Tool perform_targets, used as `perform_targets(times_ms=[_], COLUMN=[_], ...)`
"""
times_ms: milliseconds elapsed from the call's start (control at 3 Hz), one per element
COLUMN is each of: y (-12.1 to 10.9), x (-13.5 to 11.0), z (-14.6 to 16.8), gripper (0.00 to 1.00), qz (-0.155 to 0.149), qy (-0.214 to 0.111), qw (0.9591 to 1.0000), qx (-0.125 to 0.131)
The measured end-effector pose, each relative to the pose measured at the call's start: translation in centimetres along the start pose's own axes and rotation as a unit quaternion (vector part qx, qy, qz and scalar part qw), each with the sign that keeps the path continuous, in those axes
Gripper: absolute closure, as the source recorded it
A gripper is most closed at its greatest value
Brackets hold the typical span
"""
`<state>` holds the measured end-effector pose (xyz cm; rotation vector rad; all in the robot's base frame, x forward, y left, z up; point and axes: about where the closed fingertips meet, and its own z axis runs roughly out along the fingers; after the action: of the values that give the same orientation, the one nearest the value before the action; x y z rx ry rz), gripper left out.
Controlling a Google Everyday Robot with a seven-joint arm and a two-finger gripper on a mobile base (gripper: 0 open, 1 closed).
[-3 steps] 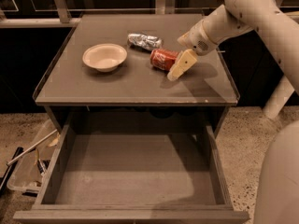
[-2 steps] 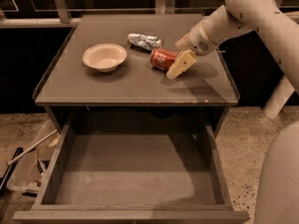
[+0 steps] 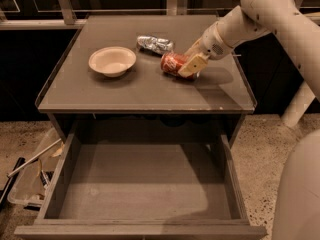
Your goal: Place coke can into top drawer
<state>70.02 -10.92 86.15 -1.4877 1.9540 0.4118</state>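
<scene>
The coke can is red with white lettering and lies on its side on the cabinet top, right of centre. My gripper reaches in from the right on the white arm and sits at the can's right end, overlapping it. The top drawer is pulled wide open below the cabinet top, and its flat grey-brown bottom holds nothing.
A cream bowl sits on the left of the cabinet top. A crumpled silver can lies just behind the coke can. A plastic bin with clutter stands on the floor at left. My white base is at right.
My gripper has moved a little left and down, and its fingers have closed in on the coke can's right end. The can, bowl and drawer have not moved.
</scene>
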Motion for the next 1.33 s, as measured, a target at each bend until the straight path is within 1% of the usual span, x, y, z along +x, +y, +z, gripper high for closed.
perform_targets(times_ms=[333,667,1000,1333], y=[0.0,0.0,0.6,2.3], x=[0.0,0.0,0.5,0.7], z=[0.0,0.0,-0.3,-1.8], gripper=[0.89,1.00,1.00,1.00], qz=[0.000,0.000,0.000,-0.005], qy=[0.000,0.000,-0.006,-0.024], qw=[1.0000,1.0000,1.0000,0.9997], qx=[0.000,0.000,-0.004,-0.005])
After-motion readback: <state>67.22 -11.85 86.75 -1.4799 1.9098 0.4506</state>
